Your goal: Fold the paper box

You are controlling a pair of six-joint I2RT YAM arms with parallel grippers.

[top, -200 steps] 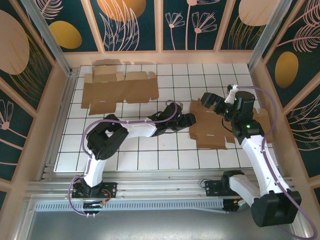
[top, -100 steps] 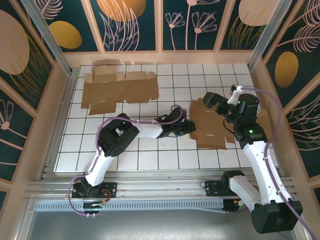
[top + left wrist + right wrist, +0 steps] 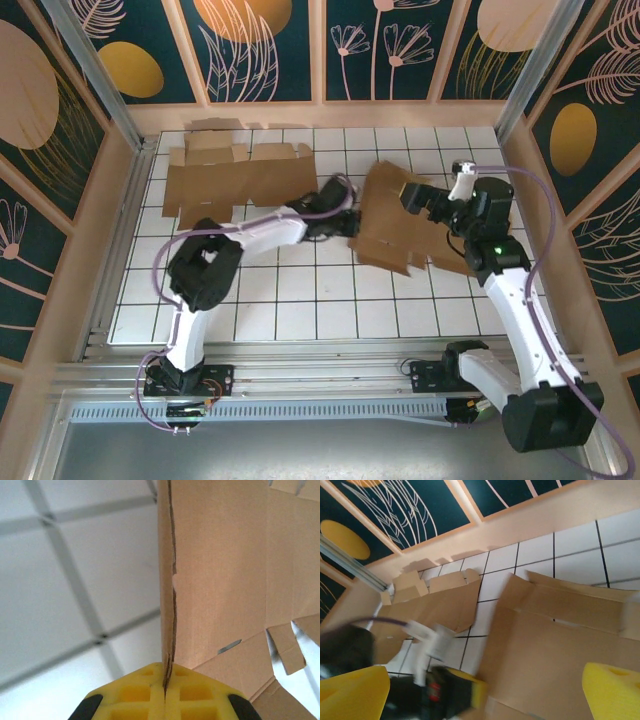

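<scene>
Left arm [image 3: 270, 232] bent at the elbow, forearm reaching forward and right; left gripper [image 3: 345, 222] pinched tight, yellow pads [image 3: 195, 690] meeting on the edge of the paper box [image 3: 215, 580]; right arm [image 3: 515, 300] raised, wrist angled left; right gripper [image 3: 415, 195] jaws spread wide, holding nothing

Nothing legible

No word, number, label or brand mark can be read on any surface in these views. A small red patch on the dark housing [image 3: 436, 692], low in the right wrist view, is too blurred to make out
</scene>
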